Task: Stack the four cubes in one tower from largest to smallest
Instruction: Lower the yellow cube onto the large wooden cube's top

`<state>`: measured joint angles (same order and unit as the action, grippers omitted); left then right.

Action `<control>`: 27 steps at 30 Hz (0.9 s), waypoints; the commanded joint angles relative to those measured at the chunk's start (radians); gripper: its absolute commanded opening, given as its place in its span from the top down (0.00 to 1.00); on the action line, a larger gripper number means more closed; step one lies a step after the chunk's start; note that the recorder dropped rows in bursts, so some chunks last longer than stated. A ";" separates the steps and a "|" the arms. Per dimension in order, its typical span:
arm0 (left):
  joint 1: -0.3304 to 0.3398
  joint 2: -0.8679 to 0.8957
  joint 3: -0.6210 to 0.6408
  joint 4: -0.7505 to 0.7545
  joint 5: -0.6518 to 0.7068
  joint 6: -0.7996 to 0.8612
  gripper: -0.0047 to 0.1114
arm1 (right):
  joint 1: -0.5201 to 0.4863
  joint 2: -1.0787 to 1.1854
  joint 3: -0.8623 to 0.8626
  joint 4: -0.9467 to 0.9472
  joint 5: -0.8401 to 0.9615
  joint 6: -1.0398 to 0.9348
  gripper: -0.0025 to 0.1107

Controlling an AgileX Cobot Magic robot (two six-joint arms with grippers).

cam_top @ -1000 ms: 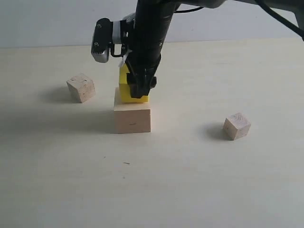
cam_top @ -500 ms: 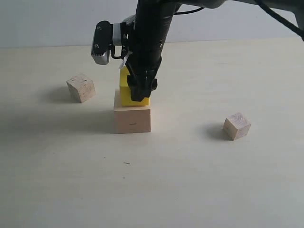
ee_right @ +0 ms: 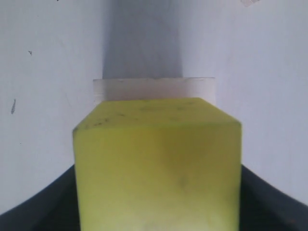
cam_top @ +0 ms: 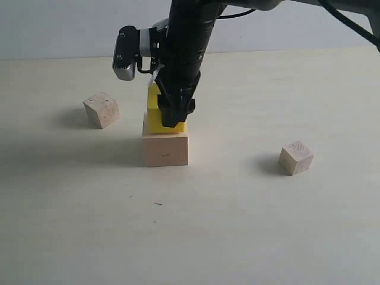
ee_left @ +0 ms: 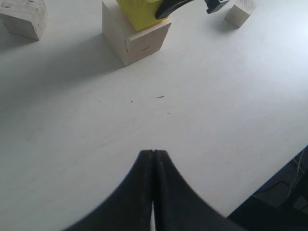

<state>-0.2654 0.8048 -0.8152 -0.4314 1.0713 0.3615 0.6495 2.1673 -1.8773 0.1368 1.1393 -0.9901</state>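
Observation:
The large pale wooden cube stands mid-table. On its top rests the yellow cube, slightly tilted, with my right gripper shut on it from above. In the right wrist view the yellow cube fills the space between the dark fingers, and the pale cube's edge shows beyond it. One small wooden cube lies to the left, another small wooden cube to the right. My left gripper hovers shut and empty over bare table, well away from the large cube.
The table's front edge shows in the left wrist view, with dark floor beyond it. A pale wall runs behind the table.
The right gripper has barely moved, and the yellow cube is still slightly tilted on the large cube. The small cubes and the left gripper show no movement.

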 commanded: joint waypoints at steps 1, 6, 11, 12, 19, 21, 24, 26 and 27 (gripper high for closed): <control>-0.004 -0.001 0.001 0.003 -0.004 0.004 0.96 | 0.002 -0.006 -0.006 0.009 -0.010 -0.005 0.42; -0.004 -0.001 0.001 0.003 -0.004 0.004 0.96 | 0.002 -0.006 -0.006 0.052 0.006 -0.005 0.42; -0.004 -0.001 0.001 0.004 -0.004 0.004 0.96 | 0.002 -0.006 -0.006 0.052 0.003 -0.005 0.30; -0.004 -0.001 0.001 0.004 -0.004 0.004 0.96 | 0.002 -0.006 -0.006 0.048 0.002 -0.005 0.30; -0.004 -0.001 0.001 0.007 -0.004 0.004 0.96 | 0.002 -0.006 -0.006 0.016 -0.003 -0.001 0.31; -0.004 -0.001 0.001 0.007 -0.004 0.004 0.96 | 0.002 -0.006 -0.006 -0.017 -0.003 0.017 0.31; -0.004 -0.001 0.001 0.007 -0.004 0.004 0.96 | 0.002 -0.006 -0.006 -0.049 -0.010 0.043 0.31; -0.004 -0.001 0.001 0.008 -0.004 0.004 0.96 | 0.002 -0.006 -0.006 -0.045 -0.017 0.051 0.31; -0.004 -0.001 0.001 0.008 -0.004 0.004 0.96 | 0.002 -0.006 -0.006 -0.041 -0.017 0.051 0.31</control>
<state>-0.2654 0.8048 -0.8152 -0.4277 1.0713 0.3615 0.6495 2.1673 -1.8773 0.0989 1.1386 -0.9523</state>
